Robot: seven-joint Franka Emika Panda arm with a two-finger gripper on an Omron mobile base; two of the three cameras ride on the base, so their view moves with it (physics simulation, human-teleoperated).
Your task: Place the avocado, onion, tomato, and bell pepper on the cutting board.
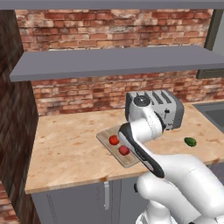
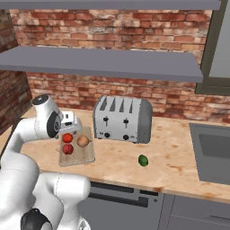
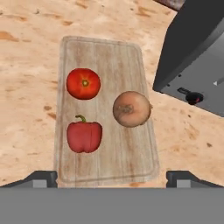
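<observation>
The light wooden cutting board lies on the counter left of the toaster. On it rest the bright tomato, the darker bell pepper and the tan onion, which sits near the board's toaster-side edge. The dark green avocado lies alone on the counter, right of the toaster. My gripper hovers above the board, open and holding nothing.
A silver toaster stands close beside the board. A sink is set in the counter at the far right. A grey shelf hangs above against the brick wall.
</observation>
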